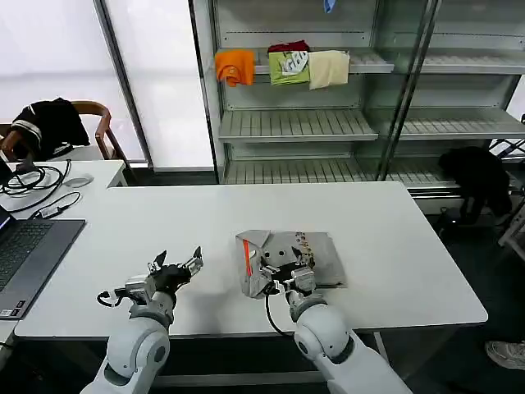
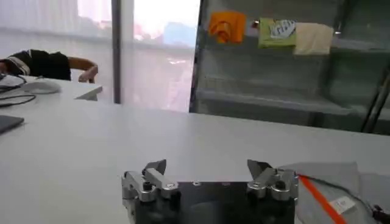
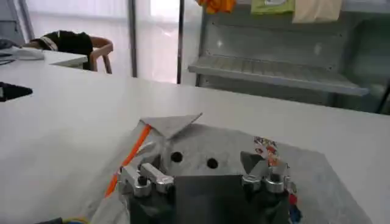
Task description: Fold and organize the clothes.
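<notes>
While the light grey T-shirt (image 1: 287,258) lies folded into a compact, roughly square bundle near the front edge of the white table (image 1: 394,238), the right gripper (image 1: 287,277) sits at its near edge, jaws spread and, as far as I can tell, holding nothing. From the right wrist view the shirt (image 3: 207,146) spreads straight ahead of those jaws, orange collar strip (image 3: 131,155) running along the side toward the other arm. The left gripper (image 1: 176,264) waits open, well apart from the bundle, which lies off toward the robot's right of it. So the right arm is plainly nearer, and any next grasp looks its to make.
</notes>
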Tool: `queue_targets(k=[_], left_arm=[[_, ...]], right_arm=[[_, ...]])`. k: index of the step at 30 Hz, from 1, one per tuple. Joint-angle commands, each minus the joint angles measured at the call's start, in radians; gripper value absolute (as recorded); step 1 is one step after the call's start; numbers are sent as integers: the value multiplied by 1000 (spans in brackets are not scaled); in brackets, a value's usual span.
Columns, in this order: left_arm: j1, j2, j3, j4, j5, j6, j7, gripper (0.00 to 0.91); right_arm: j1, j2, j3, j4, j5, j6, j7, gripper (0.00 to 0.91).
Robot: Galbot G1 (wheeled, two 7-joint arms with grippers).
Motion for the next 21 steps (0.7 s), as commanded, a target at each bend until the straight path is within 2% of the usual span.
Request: queue_targets(k=[1,11,21], left_arm=[[10,0,-4,-8,0,-2,3,907],[17,5,-11,-14,-2,-2,5,907],[24,7,-13,-23,-1,1,3,907]], right_arm=[[-6,44,20,-55,3,1,-3,907],[-11,62,31,-72,11,2,-3,907],[-7,60,70,-49,64,2,1,907]])
